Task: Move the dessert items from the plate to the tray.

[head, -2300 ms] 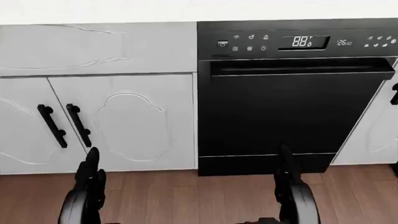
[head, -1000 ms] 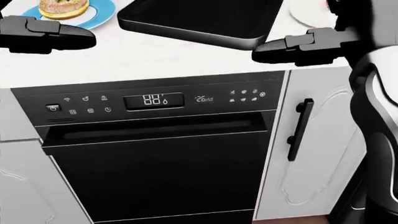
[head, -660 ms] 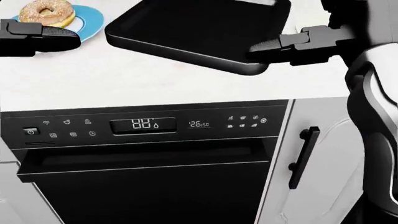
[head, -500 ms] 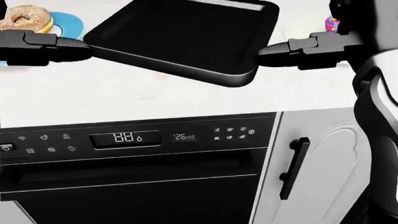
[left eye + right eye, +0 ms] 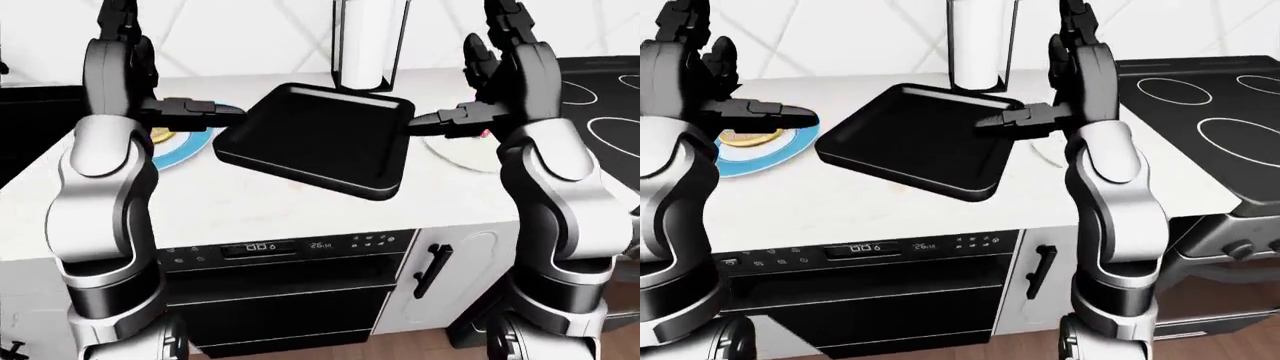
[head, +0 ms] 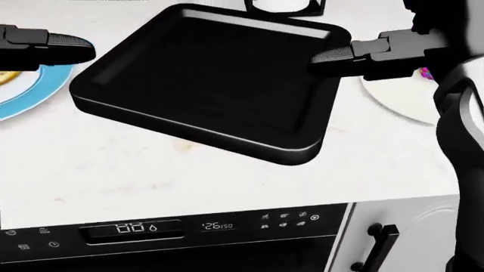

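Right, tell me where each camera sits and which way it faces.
Head view: on the robot's head, tilted down at the black rectangular tray on the white countertop; both hands' fingers enter from the sides.
Left-eye view: on the head, facing the counter; shows both arms, left hand and right hand.
Right-eye view: nearly the same picture, showing more of the black stovetop.
All share the tray and round blue plate.

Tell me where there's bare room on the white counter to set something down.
The flat black tray is itself empty. Bare white counter runs between the tray's lower edge and the dishwasher panel. It is crowded at the left by the blue plate with the donut and at the right by the white plate.
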### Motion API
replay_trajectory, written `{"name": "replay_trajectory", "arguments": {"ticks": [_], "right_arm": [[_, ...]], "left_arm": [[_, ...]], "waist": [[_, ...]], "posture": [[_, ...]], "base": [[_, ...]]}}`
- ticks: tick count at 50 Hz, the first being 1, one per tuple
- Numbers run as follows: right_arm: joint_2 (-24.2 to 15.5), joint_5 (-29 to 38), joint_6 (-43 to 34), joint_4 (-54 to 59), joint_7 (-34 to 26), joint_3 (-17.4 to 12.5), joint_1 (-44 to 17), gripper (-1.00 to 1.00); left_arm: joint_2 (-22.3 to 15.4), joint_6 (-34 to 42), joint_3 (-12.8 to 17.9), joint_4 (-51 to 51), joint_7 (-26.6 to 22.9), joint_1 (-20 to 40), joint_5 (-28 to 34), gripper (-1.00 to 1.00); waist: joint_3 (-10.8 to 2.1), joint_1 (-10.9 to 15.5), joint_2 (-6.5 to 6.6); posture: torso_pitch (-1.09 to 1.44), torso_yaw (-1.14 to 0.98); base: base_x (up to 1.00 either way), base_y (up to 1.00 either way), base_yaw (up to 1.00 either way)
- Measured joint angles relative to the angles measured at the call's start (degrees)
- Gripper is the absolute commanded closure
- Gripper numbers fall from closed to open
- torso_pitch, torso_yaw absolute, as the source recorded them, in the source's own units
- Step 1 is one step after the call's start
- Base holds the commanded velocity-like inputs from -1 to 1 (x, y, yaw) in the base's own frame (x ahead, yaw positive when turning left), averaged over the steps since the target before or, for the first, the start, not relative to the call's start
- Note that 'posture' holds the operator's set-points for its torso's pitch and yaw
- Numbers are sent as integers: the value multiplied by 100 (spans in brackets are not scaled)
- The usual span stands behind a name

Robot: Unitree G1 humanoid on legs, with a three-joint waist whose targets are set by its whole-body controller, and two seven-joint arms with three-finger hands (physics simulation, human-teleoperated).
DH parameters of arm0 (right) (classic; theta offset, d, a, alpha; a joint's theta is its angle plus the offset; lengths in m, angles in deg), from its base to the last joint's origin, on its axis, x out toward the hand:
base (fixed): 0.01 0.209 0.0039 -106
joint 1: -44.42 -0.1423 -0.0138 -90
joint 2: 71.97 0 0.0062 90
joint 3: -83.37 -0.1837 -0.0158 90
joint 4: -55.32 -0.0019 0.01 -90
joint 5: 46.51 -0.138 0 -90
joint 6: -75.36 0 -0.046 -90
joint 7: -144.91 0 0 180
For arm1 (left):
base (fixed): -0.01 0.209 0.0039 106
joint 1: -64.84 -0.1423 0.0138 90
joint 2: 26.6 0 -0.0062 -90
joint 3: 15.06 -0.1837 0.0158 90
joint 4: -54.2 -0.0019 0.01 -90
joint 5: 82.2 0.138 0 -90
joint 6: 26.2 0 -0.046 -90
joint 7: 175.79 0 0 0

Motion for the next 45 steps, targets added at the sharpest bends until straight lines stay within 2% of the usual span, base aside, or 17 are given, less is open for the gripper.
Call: {"name": "replay_trajectory", "arguments": {"ticks": [2,4,8,12,14,19,21,22,28,38,40,45], "right_arm": [[-3,47,-57,101,26,-38,80,-100],[5,86,-130,173,44,-30,53,-100],[13,82,-121,27,48,-13,-19,-100],[20,78,-87,2,42,-13,-40,-100],[68,65,-84,13,28,58,21,-100],[81,26,-164,54,-22,120,37,-100],[67,26,-181,39,-14,82,30,-100],[43,33,-179,15,-10,63,36,-100],[-3,123,-218,-53,75,-33,32,-100],[-170,161,-594,-112,81,-52,-65,-100],[-303,230,-745,-67,38,-31,-104,-100],[-1005,624,-1175,424,-434,87,-628,-100]], "left_arm": [[26,63,-98,-36,-39,-36,-46,-100],[8,119,-109,-52,-70,-24,-84,-100],[-50,61,-10,34,-51,17,-60,-100],[-78,23,17,71,-30,27,-40,-100],[-91,27,63,61,-15,-16,-21,-100],[-96,140,75,-75,0,-60,11,-100],[-95,164,58,-52,-9,-46,6,-100],[-86,161,50,-11,-15,-51,2,-100],[-132,188,12,67,-66,63,-27,-100],[-183,304,82,174,-100,-32,-24,-100],[-195,323,94,187,-103,-45,-21,-100],[-246,378,141,207,-111,-14,-24,-100]], "waist": [[38,-56,-57],[5,-78,-17],[-38,-64,211],[-92,-75,566],[5,-93,435],[125,-36,278],[138,-42,120],[133,-52,91],[-29,-44,203],[-6,-53,193],[8,-52,183],[47,-54,177]], "posture": [[0,0],[0,0],[0,0],[0,0],[0,0],[0,0],[0,0],[0,0],[0,0],[0,0],[0,0],[0,0]], "base": [[26,0,0],[22,0,0],[12,0,0],[8,0,0],[1,0,0],[1,0,0],[2,0,0],[1,0,0],[0,0,0],[0,0,0],[0,0,0],[0,0,0]]}}
